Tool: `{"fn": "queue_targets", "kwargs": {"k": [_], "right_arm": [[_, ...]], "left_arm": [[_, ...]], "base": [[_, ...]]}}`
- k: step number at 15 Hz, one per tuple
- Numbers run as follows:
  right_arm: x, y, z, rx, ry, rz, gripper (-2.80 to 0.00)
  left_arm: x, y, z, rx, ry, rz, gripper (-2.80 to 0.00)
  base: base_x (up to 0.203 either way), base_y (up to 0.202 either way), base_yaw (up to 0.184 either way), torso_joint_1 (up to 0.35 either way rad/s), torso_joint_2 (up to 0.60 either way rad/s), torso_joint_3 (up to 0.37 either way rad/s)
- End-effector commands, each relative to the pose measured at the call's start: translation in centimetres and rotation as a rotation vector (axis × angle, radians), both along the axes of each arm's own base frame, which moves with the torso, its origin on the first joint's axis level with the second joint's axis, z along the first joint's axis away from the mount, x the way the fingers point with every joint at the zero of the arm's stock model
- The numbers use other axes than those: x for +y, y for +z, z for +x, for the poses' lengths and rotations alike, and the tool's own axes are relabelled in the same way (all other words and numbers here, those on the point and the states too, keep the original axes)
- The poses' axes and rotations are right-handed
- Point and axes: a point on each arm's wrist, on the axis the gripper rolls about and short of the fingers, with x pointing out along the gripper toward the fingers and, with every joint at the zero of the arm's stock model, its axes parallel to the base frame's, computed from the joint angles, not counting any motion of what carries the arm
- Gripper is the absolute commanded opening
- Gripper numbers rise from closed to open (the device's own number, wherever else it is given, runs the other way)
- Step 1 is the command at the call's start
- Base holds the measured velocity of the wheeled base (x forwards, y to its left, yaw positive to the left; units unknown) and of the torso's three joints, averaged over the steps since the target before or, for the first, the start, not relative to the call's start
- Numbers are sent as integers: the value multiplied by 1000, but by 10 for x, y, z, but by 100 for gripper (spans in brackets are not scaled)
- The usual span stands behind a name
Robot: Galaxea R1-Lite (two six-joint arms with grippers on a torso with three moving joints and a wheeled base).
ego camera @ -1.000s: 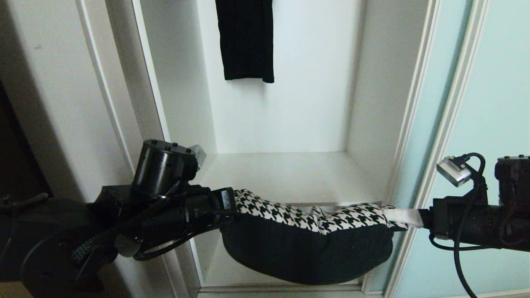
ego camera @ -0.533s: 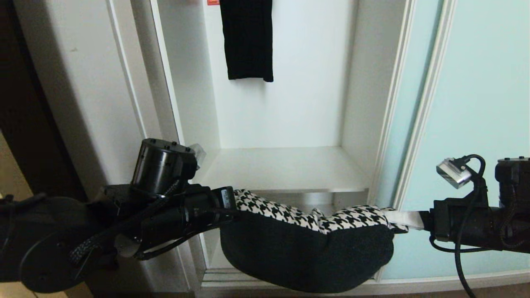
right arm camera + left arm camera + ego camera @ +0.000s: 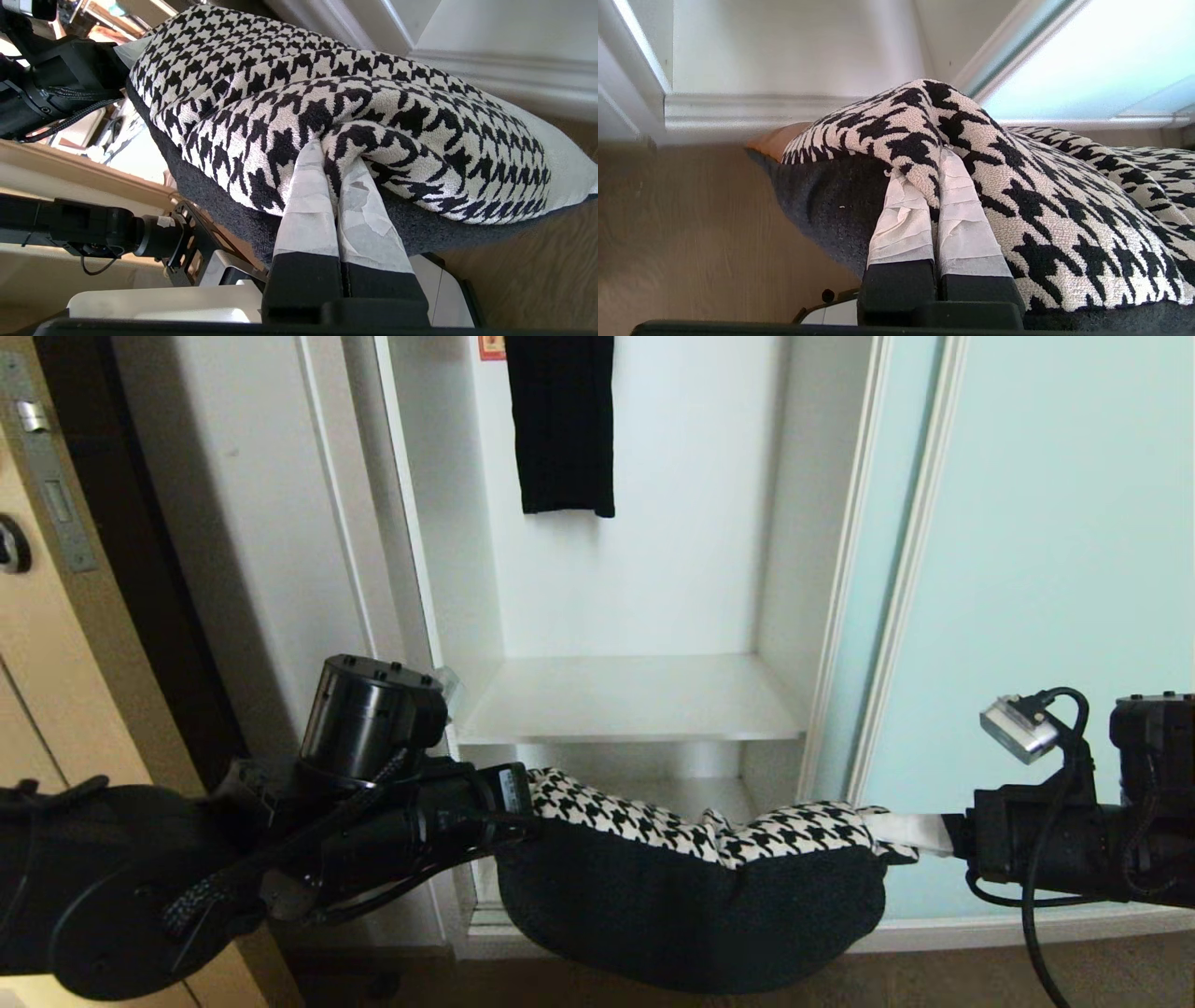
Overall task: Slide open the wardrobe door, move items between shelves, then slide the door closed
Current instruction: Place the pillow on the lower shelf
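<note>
Both pincers clamp only thin corner folds of cushion (image 3: 691, 887): left pincer (image 3: 934, 186) at 9 o'clock, right pincer (image 3: 332, 179) at 3. Cushion sags outside wardrobe, below shelf (image 3: 635, 705); fabric could slip out, or snag the shelf's front edge

Domestic bedroom or dressing area. A built-in wardrobe stands open, with white shelves (image 3: 635, 705) inside and a dark garment (image 3: 563, 425) hanging above them. To the right is its sliding wardrobe door (image 3: 1046, 569) of pale aqua frosted glass in a slim frame. Wood-look flooring (image 3: 691, 233) lies below, and a beige room door with a metal latch plate (image 3: 47, 485) stands at far left.
</note>
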Motion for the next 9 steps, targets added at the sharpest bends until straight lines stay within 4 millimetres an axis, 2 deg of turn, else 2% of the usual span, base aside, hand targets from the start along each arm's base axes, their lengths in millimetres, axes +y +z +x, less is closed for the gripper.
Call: {"fn": "queue_targets", "kwargs": {"k": [1, 3, 9], "right_arm": [[0, -1, 1, 7, 3, 4, -280], [0, -2, 1, 7, 4, 3, -280], [0, -2, 2, 2, 3, 4, -280]], "left_arm": [[-1, 0, 1, -7, 3, -7, -280], [-1, -2, 3, -13, 15, -5, -280], [-3, -9, 6, -4, 27, 9, -280]], "base": [[-193, 0, 0, 0, 0, 0], [-114, 0, 0, -1, -2, 5], [0, 0, 0, 0, 0, 0]]}}
